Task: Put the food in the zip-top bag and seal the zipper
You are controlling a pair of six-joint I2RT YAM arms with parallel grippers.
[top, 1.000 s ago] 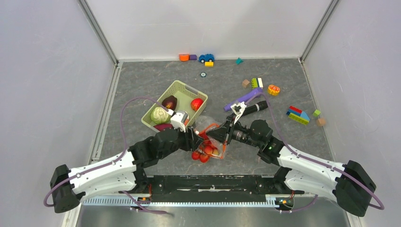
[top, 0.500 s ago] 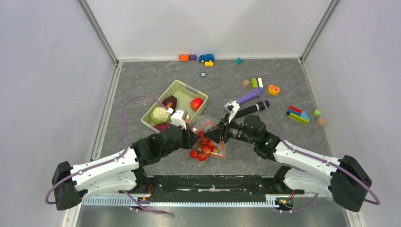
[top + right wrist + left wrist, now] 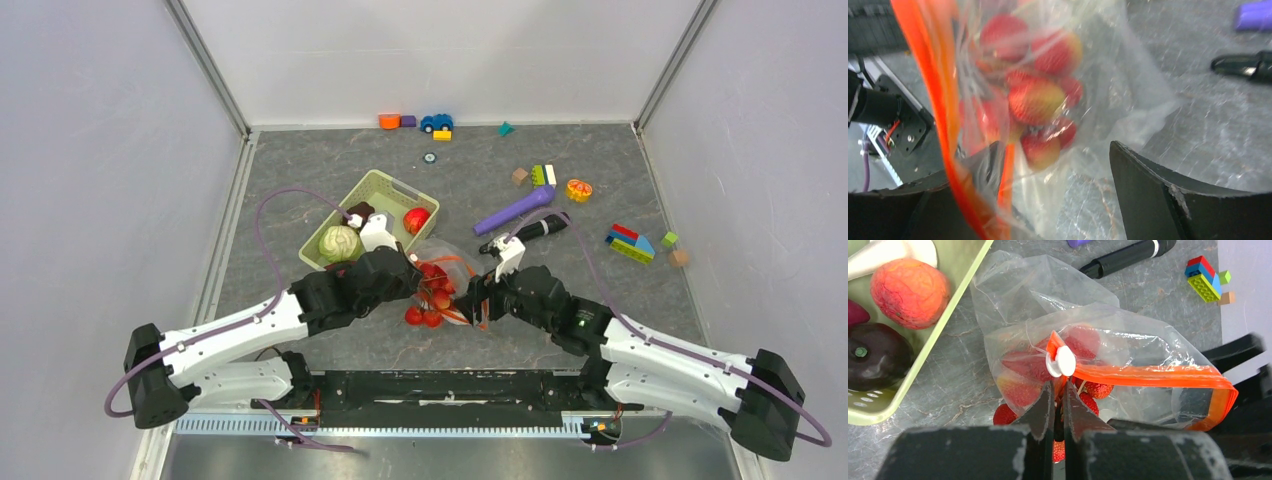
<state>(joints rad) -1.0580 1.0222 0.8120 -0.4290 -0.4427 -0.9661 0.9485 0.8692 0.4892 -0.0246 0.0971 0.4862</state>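
Top external view: a grey marbled table (image 3: 470, 175) sits boxed in by plain white walls (image 3: 430, 50) on three sides, with the arms' bases along the near edge. A light-green slotted basket (image 3: 385, 184) lies left of centre, holding a cabbage (image 3: 338, 243), a red apple (image 3: 416, 220) and a dark purple piece (image 3: 875, 355). The zip-top bag (image 3: 447, 268) hangs from the left gripper just beside the basket's near right corner, between the two grippers, with red fruit pieces (image 3: 1035, 100) inside it. The left gripper (image 3: 1058, 390) is closed tight, its fingers pinched on the end of the orange-red zipper (image 3: 1148, 375) directly beneath the white slider (image 3: 1062, 361). The right gripper (image 3: 1058, 165) stands with its jaws wide apart at the bag's opposite end, holding nothing; the zipper strip and crinkled plastic hang in the gap between its fingers, the strip close against the left one. The zipper's two sides gape near that end, so the mouth is not sealed. Beyond the bag lie a black marker (image 3: 540, 228) and a purple handle (image 3: 515, 208), near each other. A citrus slice (image 3: 579, 189), building blocks (image 3: 630, 243) and a toy car (image 3: 436, 122) are scattered toward the far and right walls, well apart from the bag. Bare surface stretches right of the bag and along the near edge.
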